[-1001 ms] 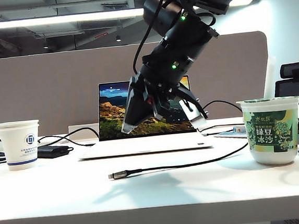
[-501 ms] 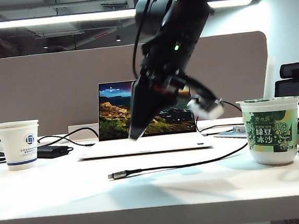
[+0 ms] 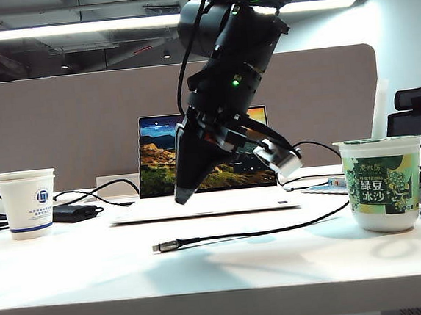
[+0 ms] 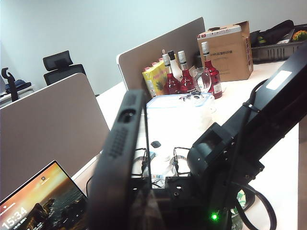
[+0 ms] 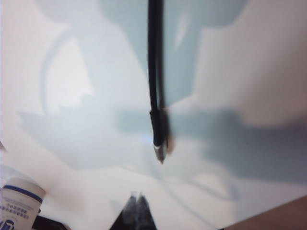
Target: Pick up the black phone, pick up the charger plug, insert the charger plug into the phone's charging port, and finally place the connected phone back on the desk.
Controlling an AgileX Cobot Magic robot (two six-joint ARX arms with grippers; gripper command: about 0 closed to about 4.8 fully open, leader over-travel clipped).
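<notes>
The black phone (image 4: 120, 158) stands edge-on between the jaws of my left gripper (image 4: 144, 215), which is shut on its lower end. A small oval slot (image 4: 128, 115) on its narrow edge looks like the charging port. The charger plug (image 3: 164, 245), silver-tipped on a thin black cable, lies on the white desk (image 3: 81, 279). My right gripper (image 3: 179, 198) points steeply down at the desk, shut and empty, a hand's width above and behind the plug. In the right wrist view the charger plug (image 5: 158, 148) lies just ahead of the shut gripper tips (image 5: 136, 197). The left gripper does not show in the exterior view.
An open laptop (image 3: 207, 202) stands behind the plug. A paper cup (image 3: 27, 204) and a black power brick (image 3: 74, 212) are at the left, a green dessert tub (image 3: 384, 186) at the right. The grey partition (image 3: 60, 126) backs the desk.
The right arm has swung and pitched its gripper more steeply down; the tip has sunk a little toward the desk. The plug and cable lie where they were.
</notes>
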